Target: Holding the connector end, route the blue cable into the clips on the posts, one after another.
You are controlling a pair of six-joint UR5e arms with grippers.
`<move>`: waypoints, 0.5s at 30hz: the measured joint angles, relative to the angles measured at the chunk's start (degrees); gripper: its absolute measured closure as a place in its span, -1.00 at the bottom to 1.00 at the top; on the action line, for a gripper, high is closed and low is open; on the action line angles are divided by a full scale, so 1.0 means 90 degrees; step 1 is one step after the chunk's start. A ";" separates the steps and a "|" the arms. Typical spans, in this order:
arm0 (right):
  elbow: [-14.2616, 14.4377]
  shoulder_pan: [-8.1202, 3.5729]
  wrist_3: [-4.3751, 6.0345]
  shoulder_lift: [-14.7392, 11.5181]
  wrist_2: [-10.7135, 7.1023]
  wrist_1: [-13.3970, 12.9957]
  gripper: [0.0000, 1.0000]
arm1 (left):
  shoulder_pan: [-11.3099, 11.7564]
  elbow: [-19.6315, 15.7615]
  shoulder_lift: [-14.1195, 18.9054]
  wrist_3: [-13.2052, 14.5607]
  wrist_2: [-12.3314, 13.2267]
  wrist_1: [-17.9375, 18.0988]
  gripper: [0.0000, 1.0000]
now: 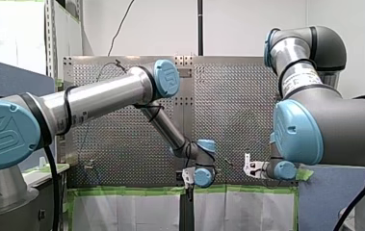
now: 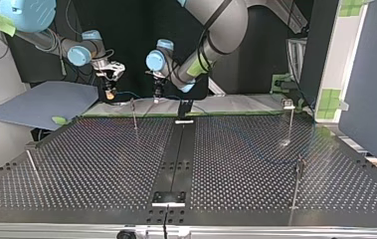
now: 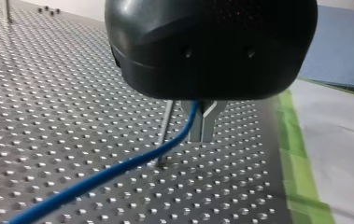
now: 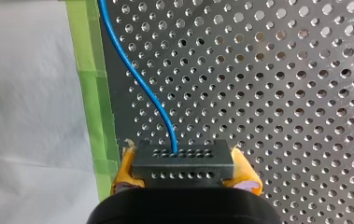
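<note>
A black connector block (image 4: 184,163) sits clamped between the yellow pads (image 4: 127,163) of my right gripper (image 4: 184,171), which is shut on it. The blue cable (image 4: 132,70) leaves the block and curves away over the perforated plate. My left gripper (image 3: 202,136) has its metal fingers (image 3: 208,122) shut on the blue cable (image 3: 118,170), which trails out toward the camera. A thin post (image 3: 165,128) stands just behind those fingers. In the top view my right gripper (image 2: 109,92) and my left gripper (image 2: 156,93) hang side by side over the far edge, close to a post (image 2: 134,113).
More posts stand at the top view's right (image 2: 291,119), near right (image 2: 298,181) and near left (image 2: 32,167). A black rail (image 2: 176,149) runs down the table's middle. Green tape (image 3: 300,177) borders the plate, with white paper beyond. A blue-grey sheet (image 2: 47,102) lies at the far left.
</note>
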 joint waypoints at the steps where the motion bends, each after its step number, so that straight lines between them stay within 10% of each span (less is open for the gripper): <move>1: -0.0002 -0.0036 0.0000 -0.0003 -0.0068 0.0006 1.00 | 0.0000 0.0058 -0.0057 0.0003 0.0010 -0.0025 1.00; 15: -0.0030 -0.0361 0.0043 -0.0007 -0.0352 0.0040 1.00 | -0.0086 0.0769 -0.0177 -0.0081 -0.0109 -0.0395 1.00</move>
